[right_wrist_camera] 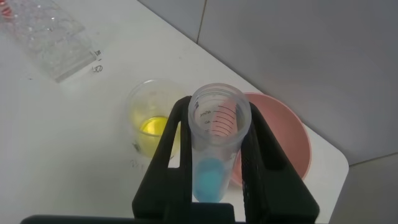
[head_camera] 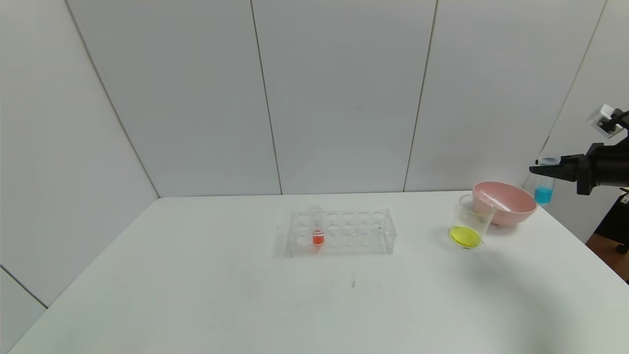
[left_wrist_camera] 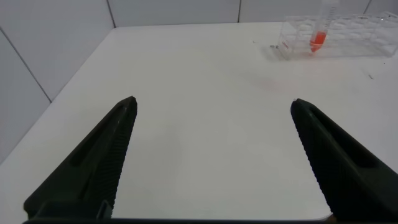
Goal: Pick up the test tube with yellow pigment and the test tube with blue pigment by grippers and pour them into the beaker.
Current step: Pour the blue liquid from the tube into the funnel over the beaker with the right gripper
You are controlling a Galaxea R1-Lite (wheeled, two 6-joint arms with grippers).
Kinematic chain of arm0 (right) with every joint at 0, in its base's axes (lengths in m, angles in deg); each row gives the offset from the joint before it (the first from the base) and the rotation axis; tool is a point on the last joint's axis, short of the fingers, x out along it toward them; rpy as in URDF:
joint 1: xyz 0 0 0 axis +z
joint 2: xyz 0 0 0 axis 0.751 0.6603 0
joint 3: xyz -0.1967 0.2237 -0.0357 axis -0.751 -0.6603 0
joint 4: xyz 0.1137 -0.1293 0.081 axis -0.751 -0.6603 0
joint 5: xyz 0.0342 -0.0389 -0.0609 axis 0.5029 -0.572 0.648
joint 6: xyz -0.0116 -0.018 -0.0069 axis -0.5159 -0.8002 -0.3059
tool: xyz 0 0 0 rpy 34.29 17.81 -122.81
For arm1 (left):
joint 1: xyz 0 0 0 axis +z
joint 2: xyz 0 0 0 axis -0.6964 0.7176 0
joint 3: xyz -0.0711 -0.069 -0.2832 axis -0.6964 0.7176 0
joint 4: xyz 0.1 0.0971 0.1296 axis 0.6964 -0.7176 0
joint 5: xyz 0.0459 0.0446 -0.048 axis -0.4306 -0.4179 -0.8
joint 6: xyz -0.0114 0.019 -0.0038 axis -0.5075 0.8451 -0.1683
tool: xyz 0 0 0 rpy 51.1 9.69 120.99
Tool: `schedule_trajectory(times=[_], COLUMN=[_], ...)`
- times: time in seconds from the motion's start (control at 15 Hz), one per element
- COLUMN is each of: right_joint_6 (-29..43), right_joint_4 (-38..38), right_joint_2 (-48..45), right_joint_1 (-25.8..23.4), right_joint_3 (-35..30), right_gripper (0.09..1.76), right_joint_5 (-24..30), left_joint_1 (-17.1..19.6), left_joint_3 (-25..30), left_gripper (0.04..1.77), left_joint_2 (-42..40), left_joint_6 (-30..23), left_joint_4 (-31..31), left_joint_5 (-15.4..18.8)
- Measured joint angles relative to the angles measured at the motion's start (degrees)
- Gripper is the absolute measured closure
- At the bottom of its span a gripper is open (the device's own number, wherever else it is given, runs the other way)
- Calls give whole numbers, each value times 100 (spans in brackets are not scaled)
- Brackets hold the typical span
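My right gripper hangs in the air at the far right, above and beyond the pink bowl, shut on the test tube with blue pigment. The tube stands upright between the jaws, mouth up, with blue liquid in its bottom. The beaker stands on the table just left of the bowl, with yellow liquid in its bottom. No test tube with yellow pigment in it is in view. My left gripper is open over bare table, nothing between its fingers; it is outside the head view.
A pink bowl sits right behind the beaker. A clear tube rack at mid-table holds one red-liquid tube. The table's right edge runs close past the bowl.
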Motion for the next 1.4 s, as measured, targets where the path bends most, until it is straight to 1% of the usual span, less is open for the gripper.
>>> schedule_trajectory(times=[0.07,0.2,0.33,0.47,0.53,0.67,0.73,1.2,1.4], right_joint_6=[-169,-606,-1041,-1349,-1585,-1903,-1952,-2029,-2075], right_joint_4=[-299,-994,-1826,-2475,-2773,-2899,-2915,-2972,-3274], right_joint_2=[176,496,812,1067,1196,1353,1402,1417,1314], right_joint_1=[105,238,315,350,356,402,447,901,1075], right_joint_3=[347,1009,1725,2360,2638,2850,2892,2949,2949], right_gripper=[134,134,134,134,134,134,134,134,134], right_joint_5=[-180,-362,-514,-703,-917,-1278,-1380,-2127,-2537], left_joint_1=[0,0,-2,-2,-5,-2,-2,0,-5], left_joint_3=[0,0,0,0,0,0,0,0,0], left_gripper=[5,5,5,5,5,5,5,5,5], left_joint_2=[0,0,0,0,0,0,0,0,0], left_joint_6=[0,0,0,0,0,0,2,0,0], left_joint_4=[0,0,0,0,0,0,0,0,0], left_joint_5=[0,0,0,0,0,0,0,0,0])
